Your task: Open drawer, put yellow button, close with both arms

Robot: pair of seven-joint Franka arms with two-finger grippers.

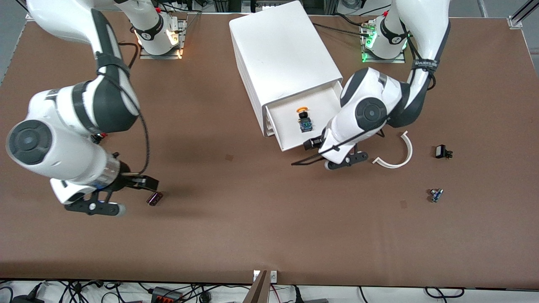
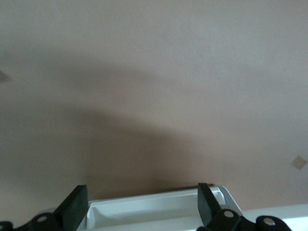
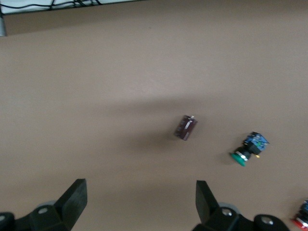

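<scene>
The top drawer (image 1: 287,126) of the white cabinet (image 1: 282,50) stands pulled out. In it lies the yellow button (image 1: 303,119), its orange-yellow cap pointing toward the cabinet. My left gripper (image 1: 347,160) is open at the drawer's front corner toward the left arm's end. In the left wrist view the drawer's front rim (image 2: 154,208) lies between its fingers (image 2: 76,206), and the left gripper (image 2: 143,192) holds nothing. My right gripper (image 1: 96,208) hangs open and empty over bare table toward the right arm's end, also seen as the right gripper (image 3: 141,188).
A small dark cylinder (image 1: 154,198) lies beside the right gripper, the same cylinder (image 3: 185,127) in its wrist view, with a green-capped button (image 3: 249,149) and a red-capped one (image 3: 303,220) close by. A white curved strip (image 1: 398,156), a black part (image 1: 442,151) and a small blue part (image 1: 436,195) lie toward the left arm's end.
</scene>
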